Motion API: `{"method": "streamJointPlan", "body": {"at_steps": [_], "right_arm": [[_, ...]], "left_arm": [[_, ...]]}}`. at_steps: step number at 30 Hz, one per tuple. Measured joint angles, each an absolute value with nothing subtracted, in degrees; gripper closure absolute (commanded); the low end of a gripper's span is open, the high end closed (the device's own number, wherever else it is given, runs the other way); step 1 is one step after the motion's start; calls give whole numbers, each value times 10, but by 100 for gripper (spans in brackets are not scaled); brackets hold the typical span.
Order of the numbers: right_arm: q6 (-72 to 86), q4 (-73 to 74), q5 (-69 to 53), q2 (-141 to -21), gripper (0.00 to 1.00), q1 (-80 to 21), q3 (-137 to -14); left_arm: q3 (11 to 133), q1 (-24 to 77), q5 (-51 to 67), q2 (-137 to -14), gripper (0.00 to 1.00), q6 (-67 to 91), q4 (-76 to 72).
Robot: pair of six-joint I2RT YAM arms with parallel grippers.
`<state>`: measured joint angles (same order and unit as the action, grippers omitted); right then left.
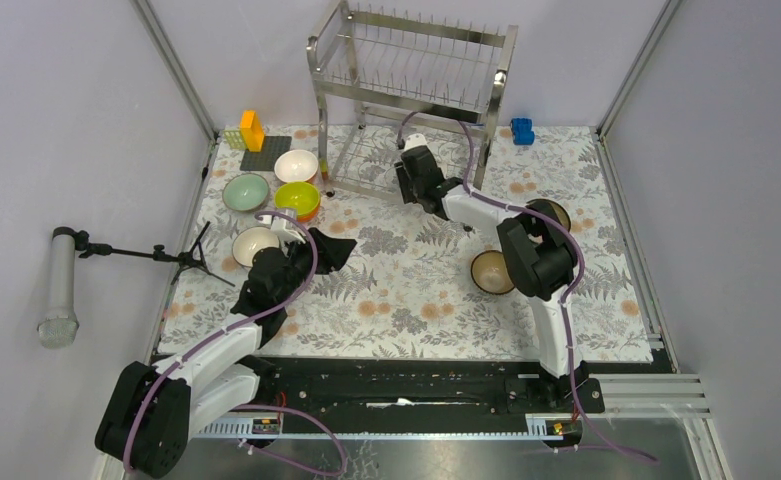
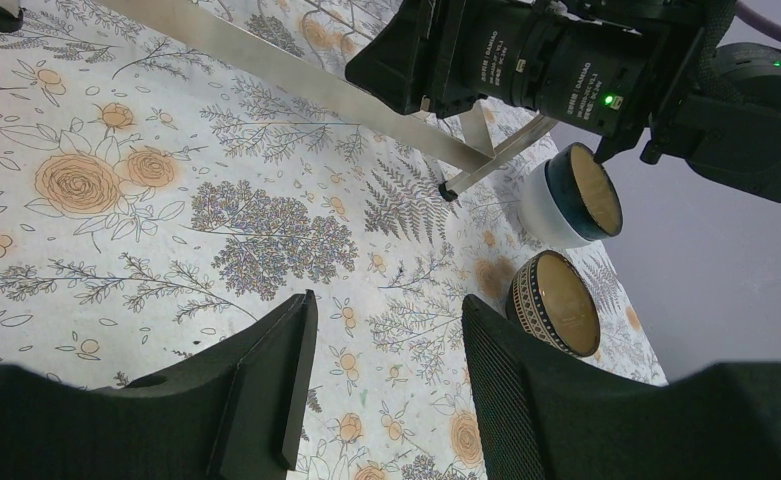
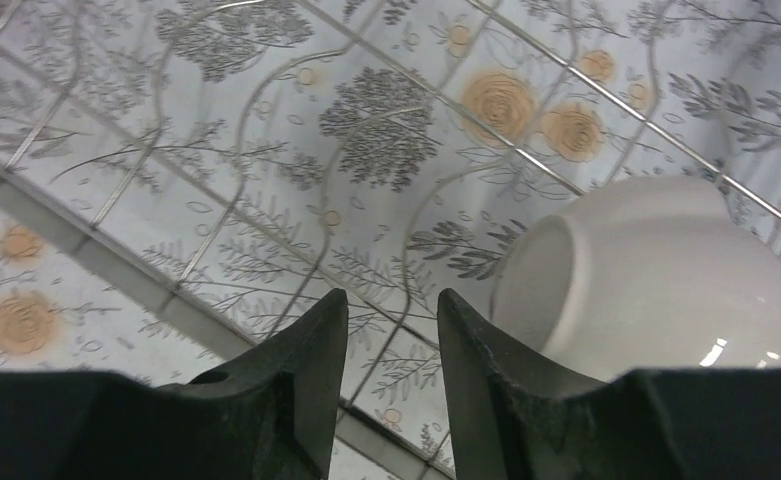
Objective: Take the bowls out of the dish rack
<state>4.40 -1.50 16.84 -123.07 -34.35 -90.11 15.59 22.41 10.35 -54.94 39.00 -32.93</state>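
Note:
The steel dish rack (image 1: 406,90) stands at the far middle of the table. My right gripper (image 1: 416,155) reaches into its lower tier. In the right wrist view it (image 3: 391,310) is open and empty, with a white bowl (image 3: 656,280) lying on its side on the wire shelf (image 3: 266,140) just right of the right finger. My left gripper (image 1: 338,250) is open and empty (image 2: 386,360) above the floral cloth. White (image 1: 296,165), pale green (image 1: 246,192), yellow-green on orange (image 1: 297,199) and cream (image 1: 256,243) bowls sit at the left. A brown-gold bowl (image 1: 492,271) (image 2: 556,303) and a blue-rimmed one (image 2: 571,195) sit at the right.
An orange block (image 1: 253,130) on a dark plate (image 1: 266,152) and a blue block (image 1: 522,131) lie beside the rack. A tripod with a grey cylinder (image 1: 61,285) stands off the table's left edge. The right arm's wrist (image 2: 556,60) hangs in front of my left gripper.

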Motion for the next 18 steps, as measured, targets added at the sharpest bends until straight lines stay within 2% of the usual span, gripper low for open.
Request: {"method": "streamJointPlan", "body": {"at_steps": [10,13,18], "right_arm": [[27,-7,24,-1228,42,-349,-933],[30,-18,35,-1214,31,-353,-907],[31,-33,101,-1161,29,-355,-843]], "left_arm": [[156,224,103,-552,40,390,-329],[156,224,103,-552,39,390,-329],[156,224,103,-552,39,390,-329]]}}
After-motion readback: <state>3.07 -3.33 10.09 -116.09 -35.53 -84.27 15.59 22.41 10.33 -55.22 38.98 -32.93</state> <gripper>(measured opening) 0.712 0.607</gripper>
